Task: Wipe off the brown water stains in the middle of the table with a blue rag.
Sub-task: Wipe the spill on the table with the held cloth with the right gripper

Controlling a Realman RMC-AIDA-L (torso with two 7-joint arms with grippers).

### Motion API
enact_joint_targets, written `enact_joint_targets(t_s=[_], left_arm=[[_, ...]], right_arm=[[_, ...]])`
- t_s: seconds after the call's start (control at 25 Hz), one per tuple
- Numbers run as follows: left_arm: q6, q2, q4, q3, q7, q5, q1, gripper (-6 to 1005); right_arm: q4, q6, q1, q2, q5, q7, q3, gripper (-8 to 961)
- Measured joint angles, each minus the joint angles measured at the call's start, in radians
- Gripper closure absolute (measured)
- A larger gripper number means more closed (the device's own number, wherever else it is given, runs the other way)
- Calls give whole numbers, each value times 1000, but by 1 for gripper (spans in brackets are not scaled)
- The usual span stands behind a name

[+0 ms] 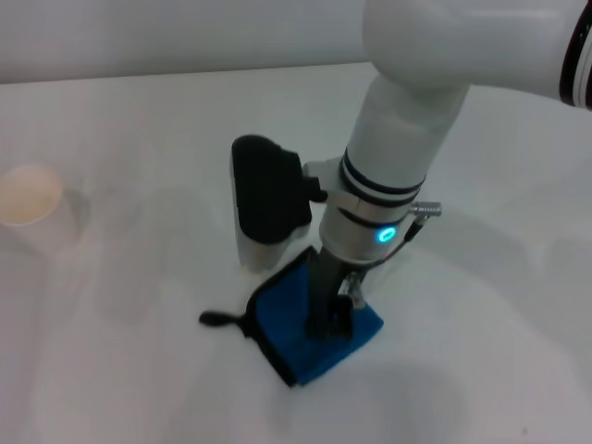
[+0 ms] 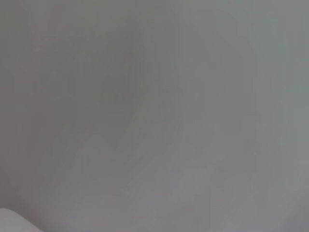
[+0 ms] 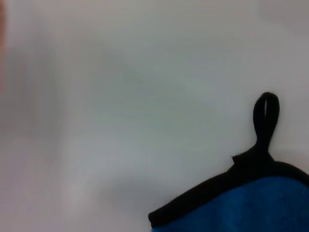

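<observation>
The blue rag (image 1: 289,335) lies flat on the white table (image 1: 129,370), its black loop (image 1: 218,319) pointing to the left. My right gripper (image 1: 329,319) reaches straight down from the upper right, and its dark fingers stand close together, pressed into the middle of the rag. The right wrist view shows a corner of the rag (image 3: 256,208) with its black edging and loop (image 3: 266,113) on bare tabletop. No brown water stains show; they are hidden or out of view. My left gripper is out of view, and its wrist view shows only plain white surface.
A white paper cup (image 1: 32,211) stands at the left edge of the head view, well away from the rag. The right arm's black wrist camera housing (image 1: 268,190) hangs just behind the rag.
</observation>
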State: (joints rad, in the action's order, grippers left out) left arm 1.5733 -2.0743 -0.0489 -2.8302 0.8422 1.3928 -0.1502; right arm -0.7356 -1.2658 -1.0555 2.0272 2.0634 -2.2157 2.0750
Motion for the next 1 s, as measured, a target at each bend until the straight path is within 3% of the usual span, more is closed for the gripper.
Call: enact_joint_targets(t_s=[0.2,0.6,1.0], left_arm=[[-2,-1,-3,0,0,0,-7,107],[-4,-1,-5,0,0,0,-9,108],[-6,-1,-2,0,0,0,-20,107]], right_arm=[[-40,-10,33,1,-48,72,4,938],[-44,158,62,1,-73,85,77,938],[38,331,56,1,-69,61,67,939]])
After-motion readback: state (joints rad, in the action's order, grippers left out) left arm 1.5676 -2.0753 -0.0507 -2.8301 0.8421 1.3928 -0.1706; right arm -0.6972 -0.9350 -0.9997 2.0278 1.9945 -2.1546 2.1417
